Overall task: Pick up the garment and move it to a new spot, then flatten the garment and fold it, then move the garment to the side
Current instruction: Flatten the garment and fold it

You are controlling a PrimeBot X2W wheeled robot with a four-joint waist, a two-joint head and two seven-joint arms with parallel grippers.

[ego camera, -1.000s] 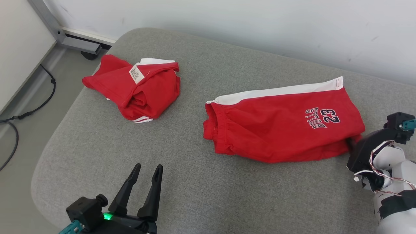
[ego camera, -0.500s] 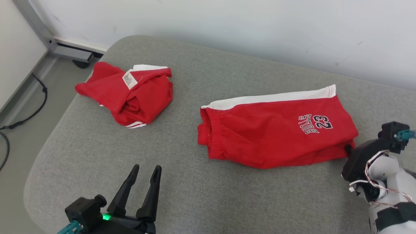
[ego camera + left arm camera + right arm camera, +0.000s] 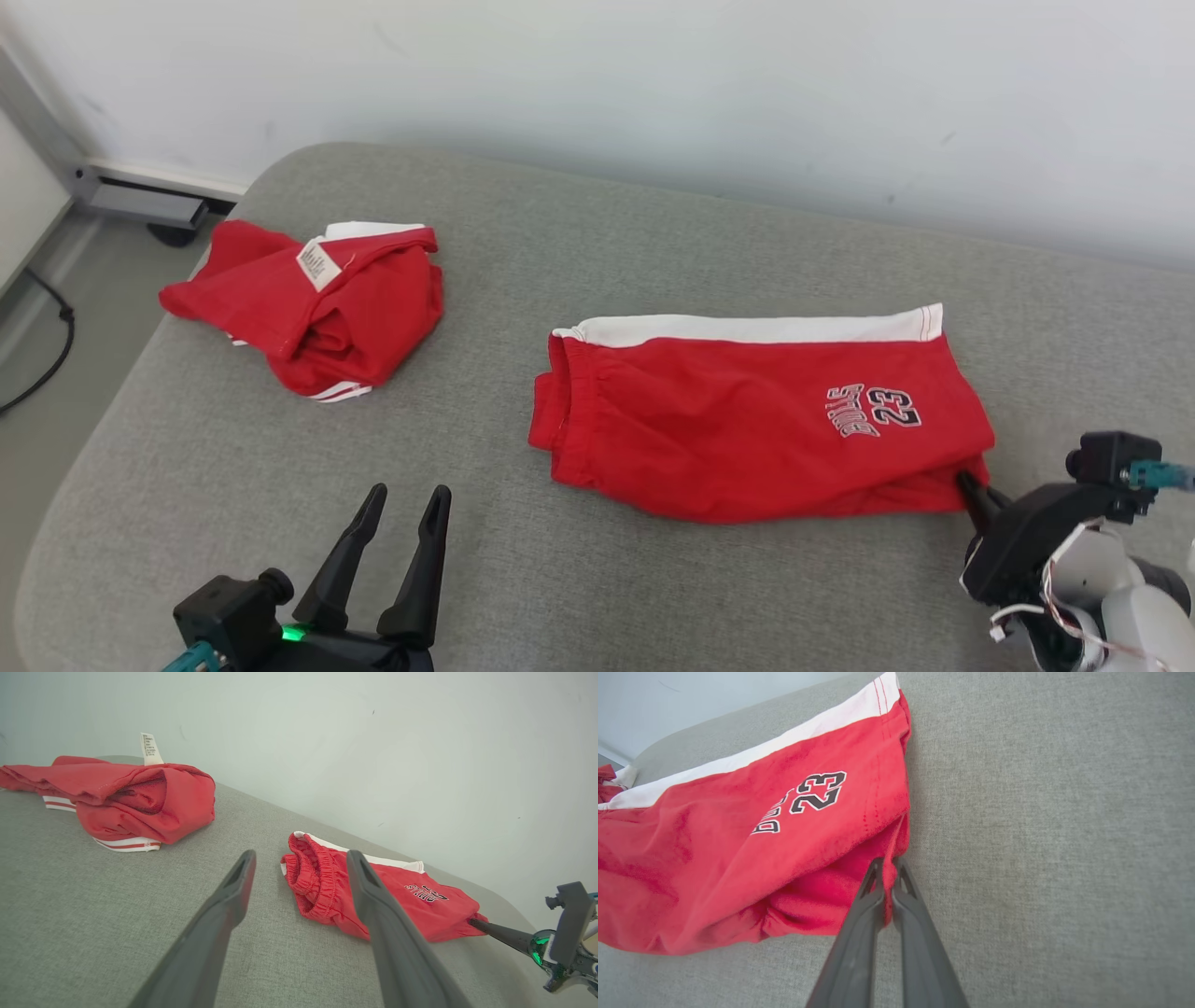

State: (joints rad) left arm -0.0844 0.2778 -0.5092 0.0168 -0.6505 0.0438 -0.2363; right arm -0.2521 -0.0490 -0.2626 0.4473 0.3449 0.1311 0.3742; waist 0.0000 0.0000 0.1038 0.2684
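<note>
The folded red shorts (image 3: 761, 415) lie flat on the grey padded surface (image 3: 653, 579). Their white side stripe faces the wall (image 3: 653, 75), the waistband is at their left end and the printed "23" is near their right end.

In the head view the right gripper (image 3: 967, 482) shows as a dark tip poking in at the shorts' lower right corner. The right wrist view settles the matter (it is right on top of it): the jaws are pressed together, pinching a fold of red cloth at that corner's hem. The left wrist view looks low across the cloth and meets the gathered elastic waistband end-on, which the head view flattens.

The left gripper (image 3: 408, 492) hangs off the shorts' lower left, well apart from them, with its jaws spread and nothing between them.

Left of the shorts, near the surface's rounded corner, sits a crumpled red garment (image 3: 308, 313) with a white label standing up. Bare grey cloth stretches between the two. More bare grey runs in front of the shorts and to their right, and a narrower strip lies behind them before the wall. Beyond the crumpled garment the surface's edge drops to the floor (image 3: 37, 308).
</note>
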